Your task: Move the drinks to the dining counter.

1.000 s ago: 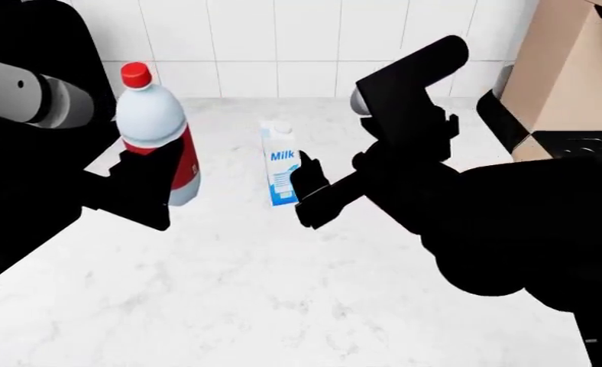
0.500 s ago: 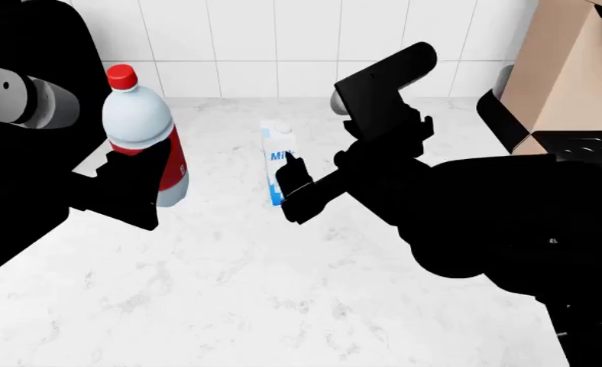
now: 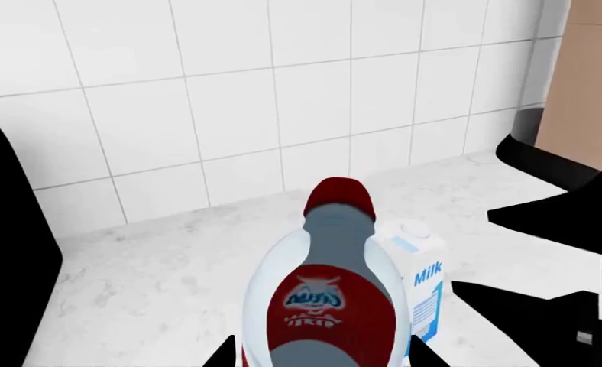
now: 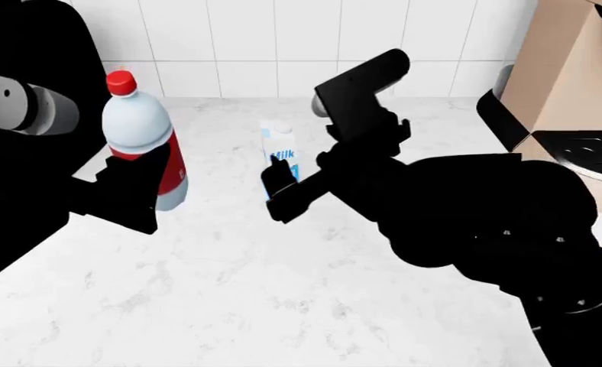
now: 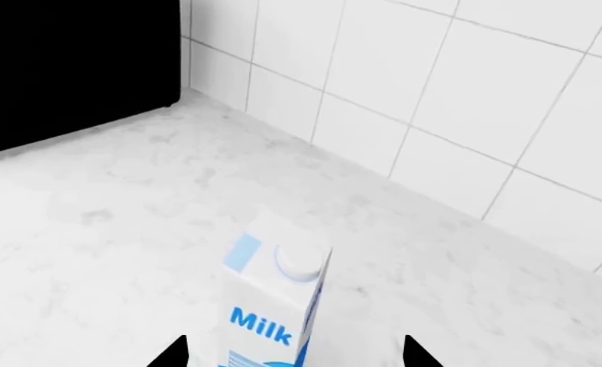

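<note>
Since a second ago, shifted left and closer around the milk carton (image 4: 280, 164): right arm's black bulk, now covering the carton's lower left part but little of the word "Milk" in the head view. Bottle (image 4: 143, 145) also carried slightly lower, red cap a little further down in view.

Largest in view, the white marbled counter (image 4: 230, 290), with a black block at its far left end and a tan appliance (image 4: 566, 76) on a dark base at the right. Much of the counter's right half hidden behind the right arm, reaching in from lower right with the forearm angled up toward the wall. Left arm entering from the left edge, grey cuff visible, wrist level.

Left gripper (image 4: 127, 195) pinching the bottle's lower body, bottle lifted off the counter and tilted; its base cut off in the left wrist view. Right gripper (image 4: 280, 191) spread, two finger tips either side of the upright carton in the right wrist view, contact unclear. Carton standing on the counter near the wall.
</note>
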